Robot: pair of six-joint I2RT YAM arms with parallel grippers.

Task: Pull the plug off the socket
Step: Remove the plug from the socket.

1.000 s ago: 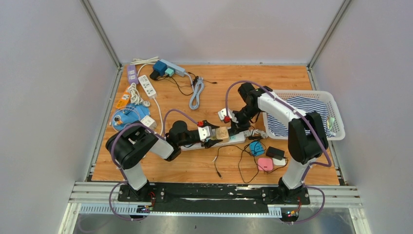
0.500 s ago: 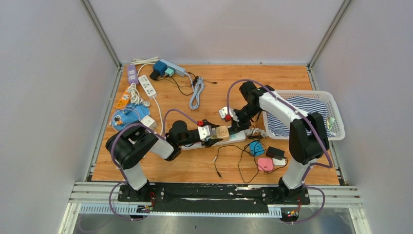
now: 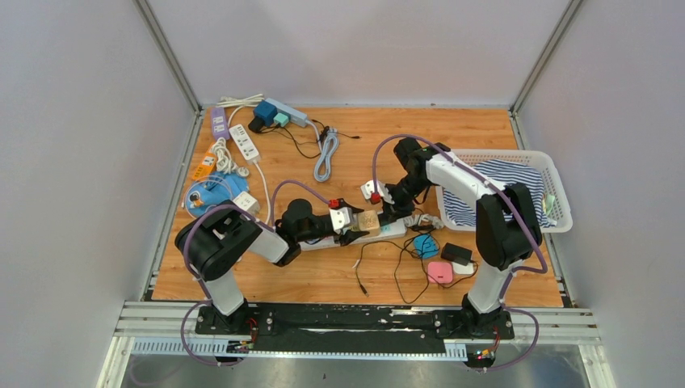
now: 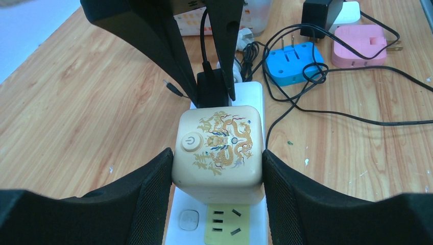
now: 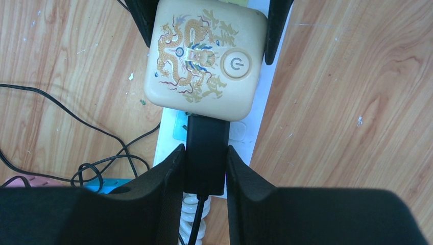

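— What was held in the left hand (image 4: 217, 159)?

— A cream cube adapter (image 4: 219, 145), printed with a gold dragon, was clasped between its fingers (image 4: 153, 194), with one pad pressed to each side. The cube was seated on a white power strip (image 4: 254, 94), which lay flat on the desk (image 4: 76, 102) beneath the hand.

— And where was the plug found?

— The black plug (image 5: 207, 135) was seen just beyond the left hand's fingertips. It was plugged into the cube's far face. It was pinched by the right hand (image 5: 205, 153), whose fingers were closed tight on its two sides.

— Was anything noted further right?

— A blue adapter (image 4: 293, 64) and a pink adapter (image 4: 360, 46) were seen on the desk to the right of the left hand. Both lay apart from the strip, and black cables (image 4: 357, 120) were looped about them.
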